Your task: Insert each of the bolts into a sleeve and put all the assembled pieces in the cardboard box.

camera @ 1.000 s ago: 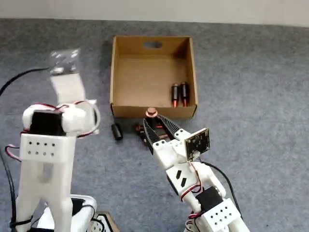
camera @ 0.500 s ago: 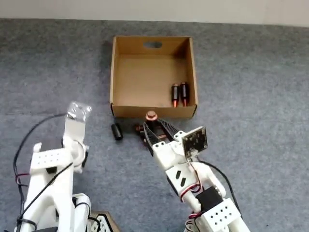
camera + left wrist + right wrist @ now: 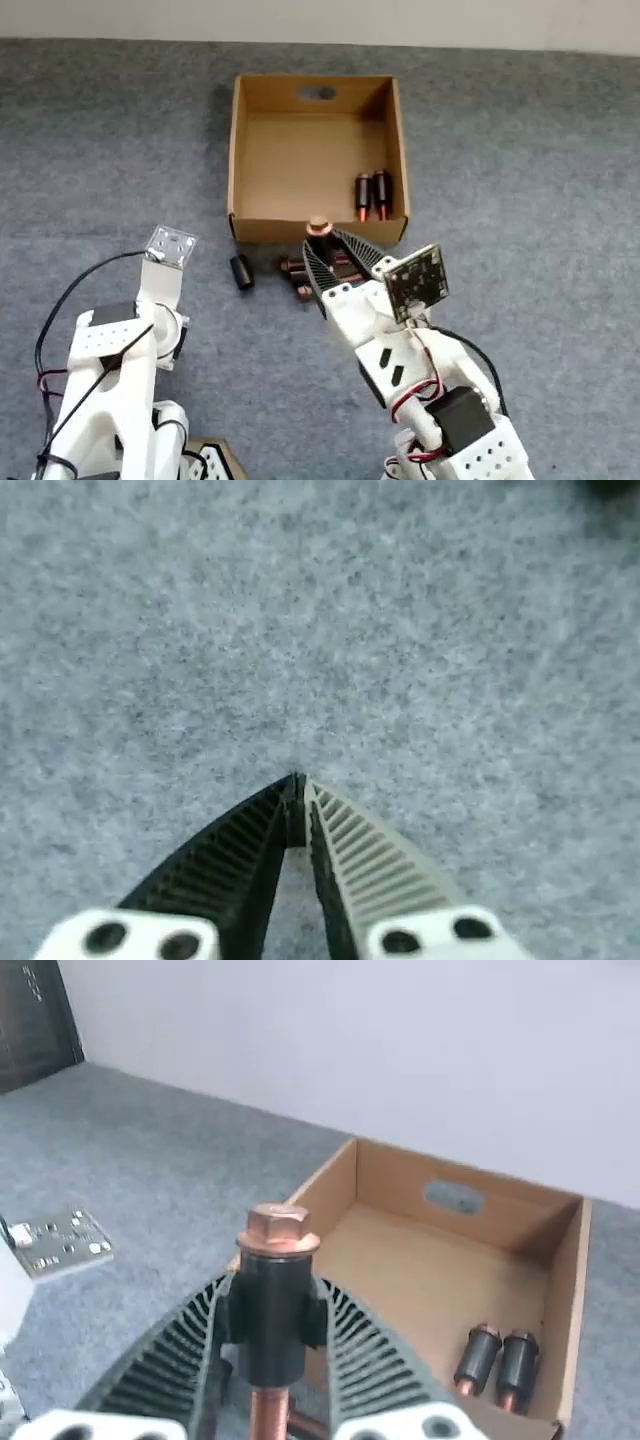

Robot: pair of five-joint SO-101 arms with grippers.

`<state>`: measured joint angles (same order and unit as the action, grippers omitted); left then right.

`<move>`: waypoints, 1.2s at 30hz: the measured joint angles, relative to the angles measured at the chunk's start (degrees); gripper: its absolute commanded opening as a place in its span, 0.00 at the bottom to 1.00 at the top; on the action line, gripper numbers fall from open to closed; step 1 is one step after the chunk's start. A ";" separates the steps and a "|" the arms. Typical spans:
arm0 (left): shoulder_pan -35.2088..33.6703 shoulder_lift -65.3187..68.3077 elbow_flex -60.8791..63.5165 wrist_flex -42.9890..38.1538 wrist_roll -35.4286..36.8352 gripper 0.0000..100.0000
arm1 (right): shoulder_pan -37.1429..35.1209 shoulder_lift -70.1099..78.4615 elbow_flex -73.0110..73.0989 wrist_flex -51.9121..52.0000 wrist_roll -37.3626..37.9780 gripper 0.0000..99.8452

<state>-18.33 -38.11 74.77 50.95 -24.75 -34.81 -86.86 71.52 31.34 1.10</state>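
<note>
Two assembled pieces [image 3: 372,195] lie in the cardboard box [image 3: 300,150]. The right gripper [image 3: 272,1298] has its jaws clamped on a third bolt-in-sleeve [image 3: 274,1260], upright just outside the box's near wall, not yet in. One loose sleeve [image 3: 241,271] lies beside that wall. Loose bolts [image 3: 293,267] there are half hidden, count unclear. The left gripper [image 3: 298,788] has its jaws closed and empty.

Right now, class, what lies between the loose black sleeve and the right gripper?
A loose bolt lies on the carpet between them; the high view shows it.
</note>
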 measured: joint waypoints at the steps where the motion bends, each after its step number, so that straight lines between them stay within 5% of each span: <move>1: 0.00 0.00 0.00 0.00 0.00 0.02 | 0.00 1.41 -1.23 0.00 0.00 0.01; 10: 0.00 -0.62 1.14 -0.26 -0.18 0.03 | 0.44 28.22 -18.55 0.18 -2.90 0.01; 21: 0.00 -0.70 1.67 -0.26 -0.18 0.02 | 10.37 64.88 -45.10 0.44 -13.27 0.01; 36: 0.00 -0.70 1.67 -0.26 -0.18 0.02 | 12.92 110.77 -83.69 13.27 -13.98 0.01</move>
<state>-18.33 -38.81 76.44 50.68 -24.92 -21.89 23.91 -12.18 44.62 -12.88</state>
